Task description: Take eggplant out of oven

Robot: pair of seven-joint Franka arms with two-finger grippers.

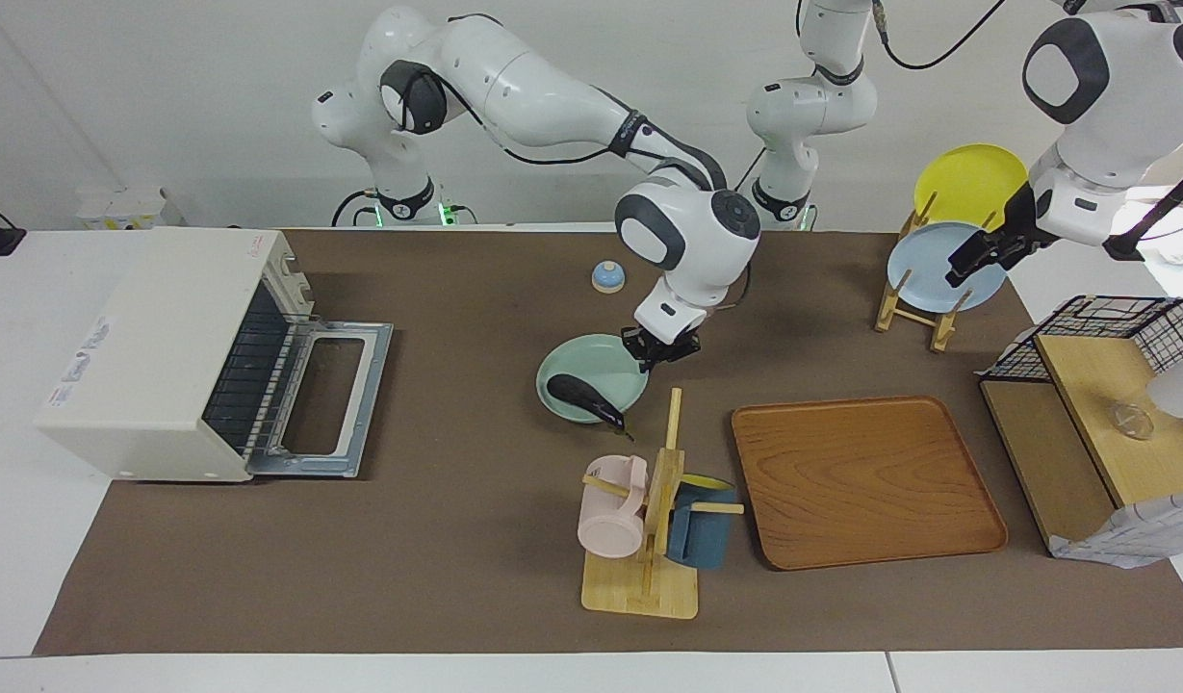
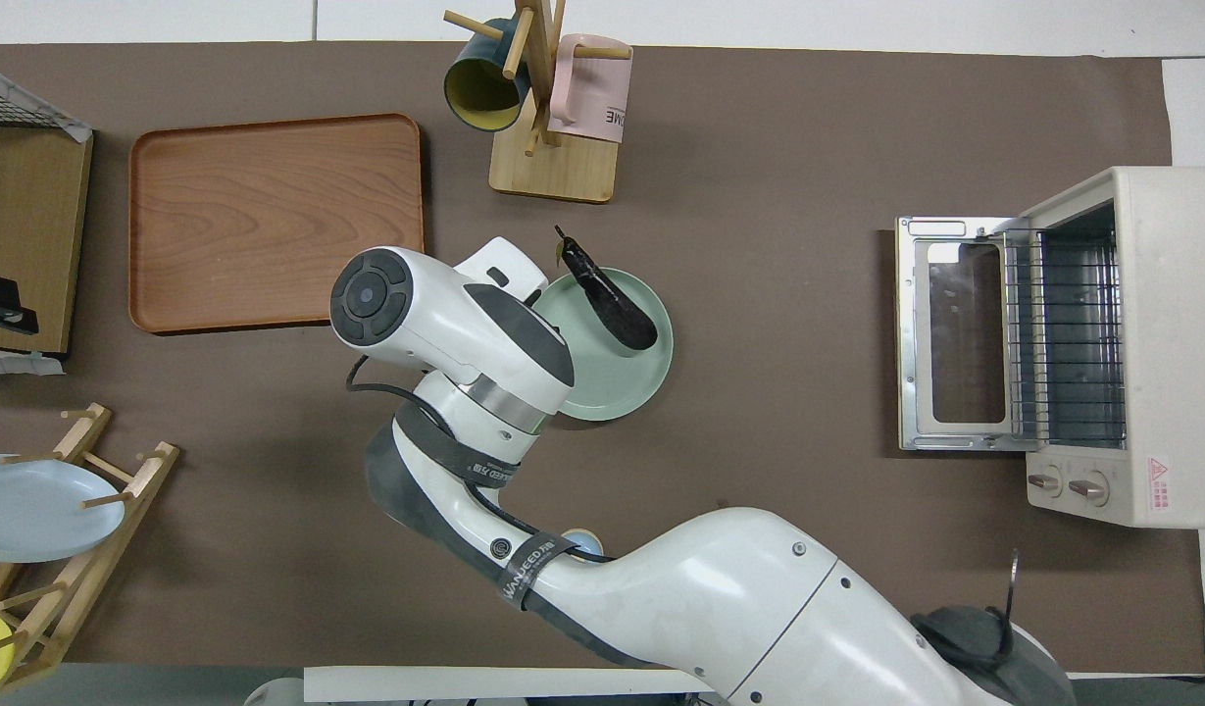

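The eggplant (image 1: 579, 395) lies on a pale green plate (image 1: 603, 364) at the middle of the table, its stem tip sticking over the rim toward the mug stand. Both also show in the overhead view, the eggplant (image 2: 610, 299) on the plate (image 2: 602, 382). My right gripper (image 1: 656, 350) is shut on the plate's rim; I cannot tell if the plate rests on the mat. The oven (image 1: 158, 337) stands at the right arm's end, its door (image 1: 326, 399) flat open and its rack bare. My left gripper (image 1: 976, 255) waits over the shelf.
A mug stand (image 1: 649, 520) with a pink and a blue mug stands just farther from the robots than the plate. A wooden tray (image 1: 865, 481) lies beside it. A small blue bell (image 1: 607, 277), a plate rack (image 1: 923, 289) and a shelf with a wire basket (image 1: 1101, 404) are also there.
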